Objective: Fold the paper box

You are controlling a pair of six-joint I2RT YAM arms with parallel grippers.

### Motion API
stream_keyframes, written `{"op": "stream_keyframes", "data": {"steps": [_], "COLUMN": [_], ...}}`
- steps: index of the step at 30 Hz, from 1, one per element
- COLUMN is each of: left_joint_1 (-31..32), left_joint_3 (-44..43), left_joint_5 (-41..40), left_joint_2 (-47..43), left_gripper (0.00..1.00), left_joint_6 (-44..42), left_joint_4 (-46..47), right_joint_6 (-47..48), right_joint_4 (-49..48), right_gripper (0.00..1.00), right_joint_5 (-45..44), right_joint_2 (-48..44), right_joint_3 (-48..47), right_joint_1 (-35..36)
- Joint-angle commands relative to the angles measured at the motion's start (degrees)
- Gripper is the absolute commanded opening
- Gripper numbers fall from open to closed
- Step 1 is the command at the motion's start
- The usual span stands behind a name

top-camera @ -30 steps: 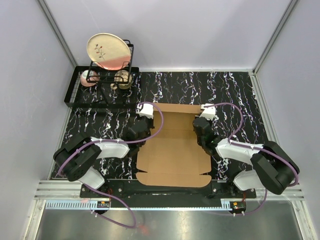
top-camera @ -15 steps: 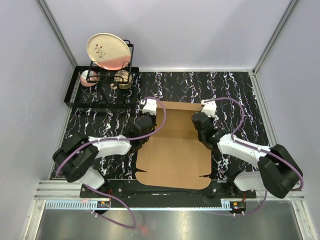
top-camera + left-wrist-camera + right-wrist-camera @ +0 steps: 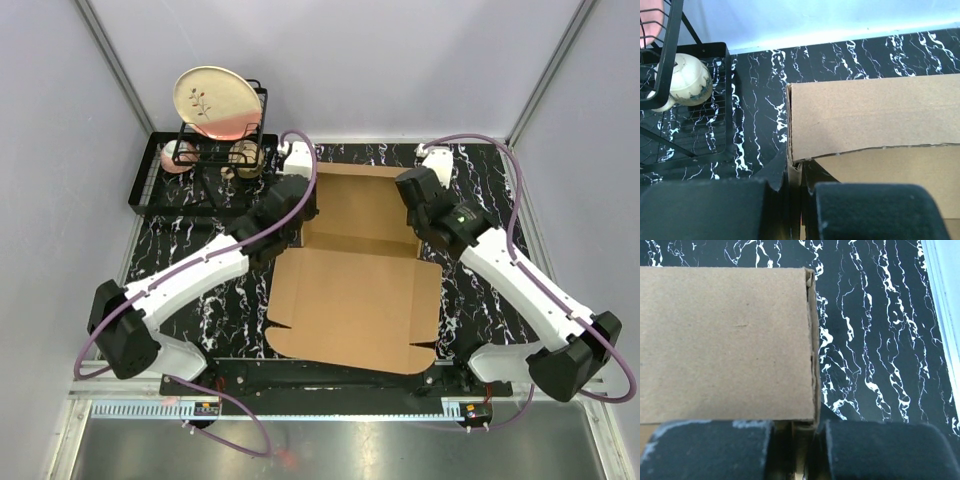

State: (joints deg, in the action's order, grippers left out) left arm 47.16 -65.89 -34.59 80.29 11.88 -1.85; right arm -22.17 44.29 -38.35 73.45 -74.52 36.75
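The paper box [image 3: 355, 300] is a brown cardboard sheet on the black marbled table. Its far panel [image 3: 362, 205] is raised between the two arms, and the wide near panel lies flat with its flaps spread. My left gripper [image 3: 298, 200] is shut on the box's upright left side wall at the far left corner. In the left wrist view the thin cardboard edge [image 3: 794, 172] sits pinched between the dark fingers [image 3: 799, 176]. My right gripper [image 3: 415, 195] is shut on the right side wall, and its wrist view shows that wall [image 3: 810, 365] running down into the closed fingers [image 3: 799, 429].
A black wire dish rack [image 3: 165, 195] stands at the far left, holding a cream plate [image 3: 215, 100] and small cups [image 3: 245, 157]. It is close to the left gripper, and a white cup [image 3: 682, 82] shows inside it. Grey walls enclose the table on three sides.
Both arms have stretched away from their bases, carrying the box's far end toward the back wall. The sheet has kept its near end in about the same place, and its far panel now stands higher.
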Motion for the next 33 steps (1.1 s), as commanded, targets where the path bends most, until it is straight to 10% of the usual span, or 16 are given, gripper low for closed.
{"op": "stream_keyframes", "data": {"steps": [1,11,16,27,33], "left_joint_1": [2.68,-0.13,-0.4,-0.13,-0.13], "left_joint_3": [-9.16,-10.24,-7.33,-9.25,-14.0], "left_joint_5": [17.79,36.94,38.11,29.58,29.67], "left_joint_2": [1.53,11.36,19.01,14.02,15.15], "left_gripper": [0.0,0.0,0.0,0.53,0.58], "left_joint_6": [2.18,5.78,7.98,7.37,4.73], "left_joint_4": [-18.33,-28.48,-27.68,-25.57,-29.26], "right_joint_6": [1.08,3.19,2.66,3.27,5.47], "right_joint_4": [9.22,9.5,7.65,11.25,11.96], "right_gripper": [0.0,0.02,0.51,0.78,0.88], "right_joint_5": [14.78,29.46,26.86,14.88,14.27], "right_joint_2": [2.83,7.84,9.87,4.25,7.49], "right_joint_3": [-6.6,3.58,7.2,-1.76,-1.86], "right_joint_1": [1.74,-1.15,-1.68,-1.68,-1.6]}}
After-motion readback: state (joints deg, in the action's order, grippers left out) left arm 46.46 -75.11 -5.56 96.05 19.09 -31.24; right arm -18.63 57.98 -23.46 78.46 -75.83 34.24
